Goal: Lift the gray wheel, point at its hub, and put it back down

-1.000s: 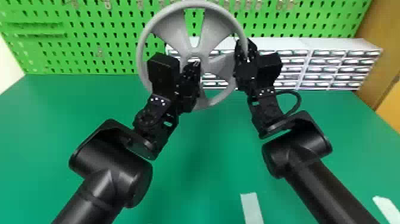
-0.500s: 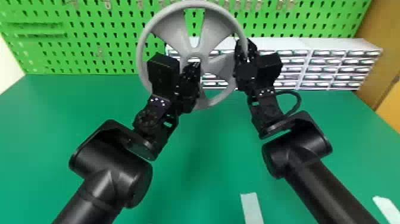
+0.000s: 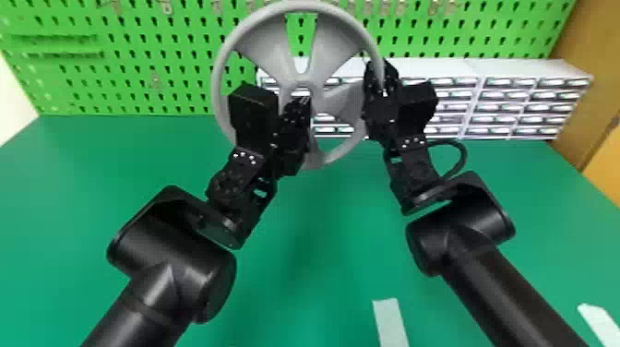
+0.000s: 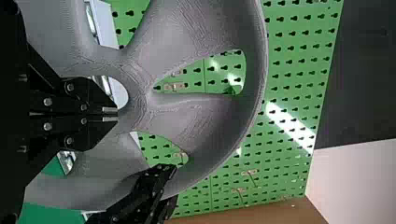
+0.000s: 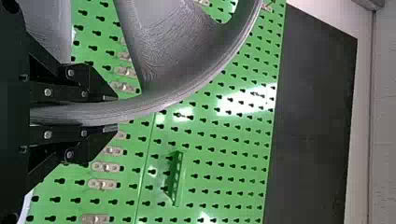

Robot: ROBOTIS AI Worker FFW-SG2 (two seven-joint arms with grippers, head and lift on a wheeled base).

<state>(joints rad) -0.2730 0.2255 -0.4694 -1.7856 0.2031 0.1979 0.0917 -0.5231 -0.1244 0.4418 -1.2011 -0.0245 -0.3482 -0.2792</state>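
Clamps the rim of the gray wheel (image 3: 265,44) between the right gripper's (image 3: 380,75) two fingers, one on each side. Has the left gripper's (image 3: 302,99) fingers pressed together, with nothing between, tips at the hub (image 3: 301,84); cannot tell whether touching it. Holds the wheel upright, raised over the green tabletop (image 3: 115,157). With the left gripper and its wrist, covers part of the hub and nearby spokes in the head view. Through the wheel's gaps, shows a pegboard (image 3: 152,60) and white drawers (image 3: 516,69), both behind and partly blocked by wheel and arms. On the pegboard, has metal hooks (image 5: 105,167) and a small green bracket (image 5: 176,179). Nearer the front, has strips of white tape (image 3: 390,323) on the tabletop, well apart from the wheel.
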